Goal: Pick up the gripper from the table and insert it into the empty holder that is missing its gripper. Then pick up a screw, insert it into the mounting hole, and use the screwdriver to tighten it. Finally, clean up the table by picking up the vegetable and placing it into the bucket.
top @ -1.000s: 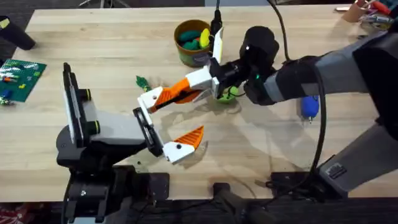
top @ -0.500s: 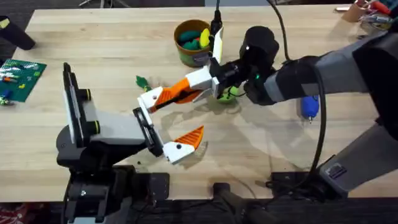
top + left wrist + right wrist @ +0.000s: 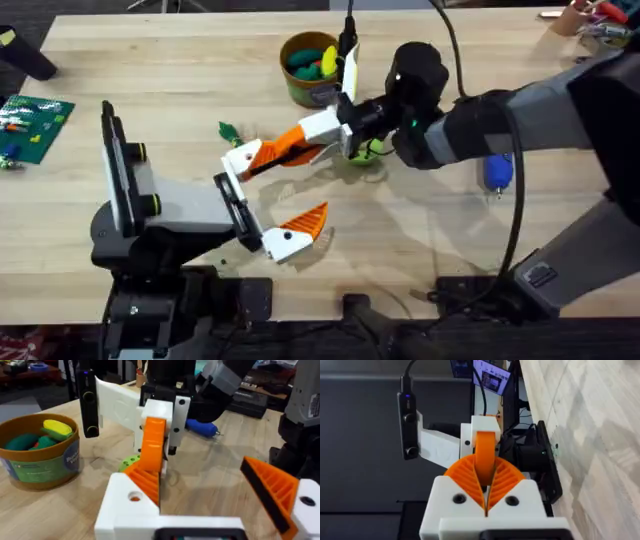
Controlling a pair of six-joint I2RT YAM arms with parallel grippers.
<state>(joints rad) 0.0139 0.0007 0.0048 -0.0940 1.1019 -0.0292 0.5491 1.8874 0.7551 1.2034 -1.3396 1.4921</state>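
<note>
The orange gripper (image 3: 290, 146) lies slanted above the table, its lower end seated against the white holder (image 3: 242, 159) on my left arm's far jaw. My right gripper (image 3: 326, 129) reaches in from the right and is shut on the orange gripper's upper end (image 3: 485, 452). My left gripper (image 3: 276, 194) stands open, its near finger carrying an orange ribbed pad (image 3: 305, 220). The mounting hole (image 3: 135, 496) shows on the holder (image 3: 127, 510). The vegetable (image 3: 228, 131) lies on the wood to the left of the holder. The bucket (image 3: 300, 88) stands behind, with toys inside. At the right lies the blue screwdriver (image 3: 498, 172).
A bright green disc (image 3: 366, 151) sits under the right wrist. A green brick plate (image 3: 35, 125) lies at the left edge and a black object (image 3: 25, 55) at the far left corner. Clutter (image 3: 590, 20) fills the far right corner.
</note>
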